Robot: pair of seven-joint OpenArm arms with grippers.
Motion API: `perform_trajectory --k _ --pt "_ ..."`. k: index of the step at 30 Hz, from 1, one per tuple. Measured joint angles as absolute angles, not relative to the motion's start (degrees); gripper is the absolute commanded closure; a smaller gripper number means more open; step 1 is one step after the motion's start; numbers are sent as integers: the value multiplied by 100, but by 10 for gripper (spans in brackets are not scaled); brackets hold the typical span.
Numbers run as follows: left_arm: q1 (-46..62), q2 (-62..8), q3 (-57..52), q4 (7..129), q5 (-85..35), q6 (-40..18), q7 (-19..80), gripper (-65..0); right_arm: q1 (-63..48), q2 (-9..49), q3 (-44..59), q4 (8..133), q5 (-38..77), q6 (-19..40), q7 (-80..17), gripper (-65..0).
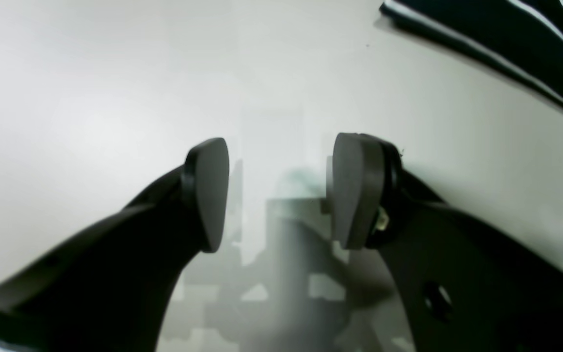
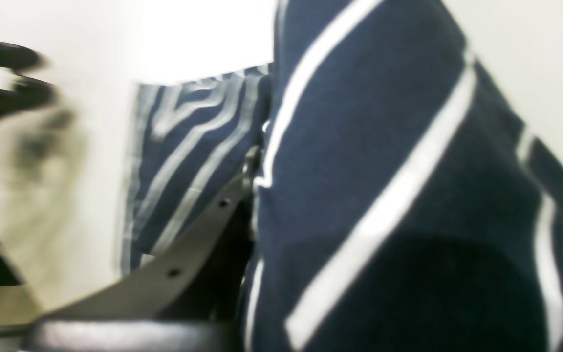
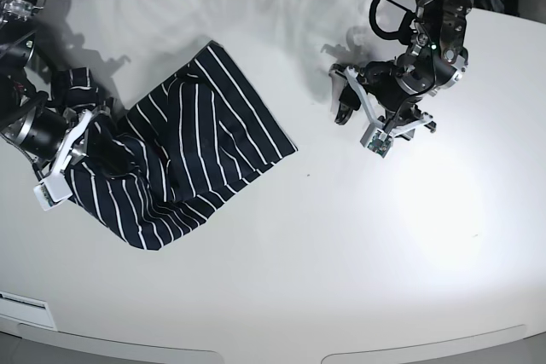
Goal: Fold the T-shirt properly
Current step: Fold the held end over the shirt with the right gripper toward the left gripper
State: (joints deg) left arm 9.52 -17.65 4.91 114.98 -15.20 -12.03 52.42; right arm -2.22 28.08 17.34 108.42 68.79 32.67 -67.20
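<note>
Our left pincer stands about half open, its two flat, matte grey pads rounded like teardrops on black arms, with nothing between them but the pale surface below. In the base view this pincer hangs over bare surface, well apart from the cloth. Our right pincer is pressed together on a bunch of the T-shirt; in its wrist view one grey finger with small rivet holes shows beside the fabric, while the other finger is hidden behind the cloth.

The T-shirt is soft dark navy cloth, near black, crossed by thin white stripes at even spacing. It lies crumpled and partly doubled over on the smooth, off-white, rounded surface, its folds rumpled near the right pincer and flatter toward a squared corner that points to the middle of the surface. Seen from the left wrist, only a dark striped edge of the T-shirt shows in the upper corner, clear of the parted pads.
</note>
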Motion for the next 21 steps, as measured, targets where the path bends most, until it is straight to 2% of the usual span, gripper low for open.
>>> perform_trajectory --k 3,10,19,20,21 --pt "952 -1767 491 11498 -1546 -1203 5245 -349 -222 2440 1734 10842 7205 3461 -6801 0" --pt "952 -1767 491 11498 -1671 -1208 5240 -349 -222 1702 1734 10842 7175 3671 -6823 0" --pt "952 -1767 491 11498 -1671 -1205 5201 -349 -224 906 1699 10840 6617 3793 -6818 0" --pt "952 -1769 491 11498 -1669 -1205 5201 -349 -224 878 1627 10840 6595 3870 -6818 -7" --pt "952 -1772 491 11498 -1671 -1205 5199 -349 -224 867 1507 10842 6593 3865 -6820 -104"
